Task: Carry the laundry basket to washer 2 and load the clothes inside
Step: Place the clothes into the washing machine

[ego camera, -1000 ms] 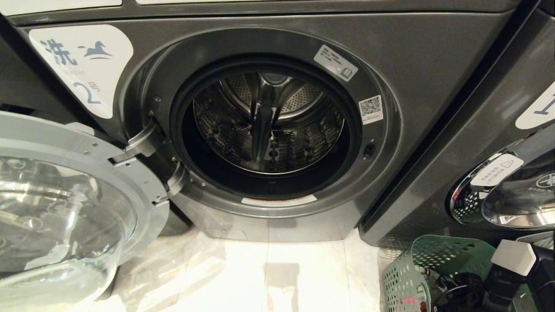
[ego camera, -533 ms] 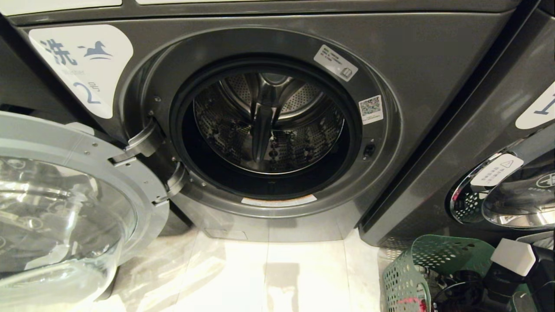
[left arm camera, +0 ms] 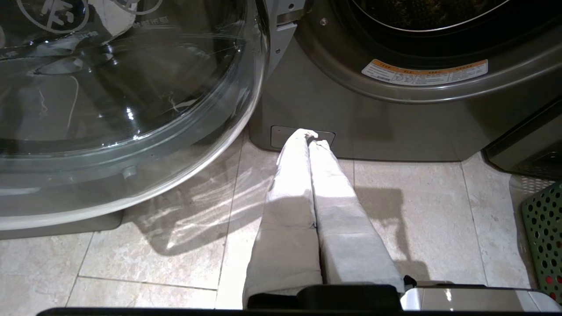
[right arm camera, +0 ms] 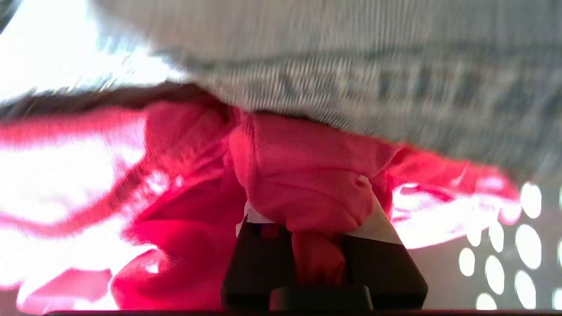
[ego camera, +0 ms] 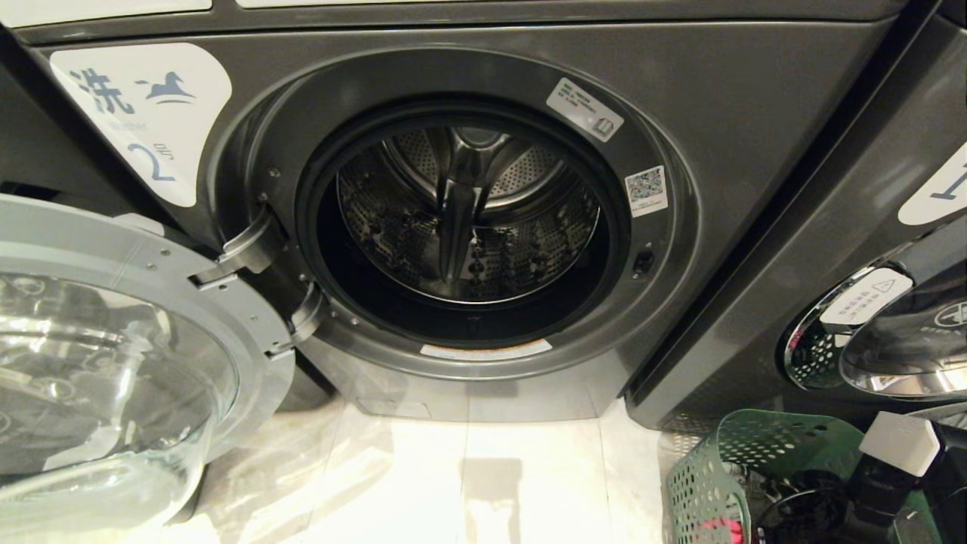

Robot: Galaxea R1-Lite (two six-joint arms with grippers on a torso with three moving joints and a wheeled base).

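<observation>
My right gripper (right arm camera: 316, 245) pinches the bright pink-red garment (right arm camera: 303, 175) inside the dark green perforated plastic basket (ego camera: 718, 461), lower right; my left gripper (left arm camera: 309, 136) is closed, holding nothing.

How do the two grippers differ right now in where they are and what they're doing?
The left gripper is shut on nothing; the right gripper is clamped on the pink-red garment. The left one hangs low over the floor tiles in front of washer 2; the right one is down inside the laundry basket, beneath a grey-green garment. The left one points forward and down at the washer's lower front, below the open drum; the right one points down into the basket.
</observation>
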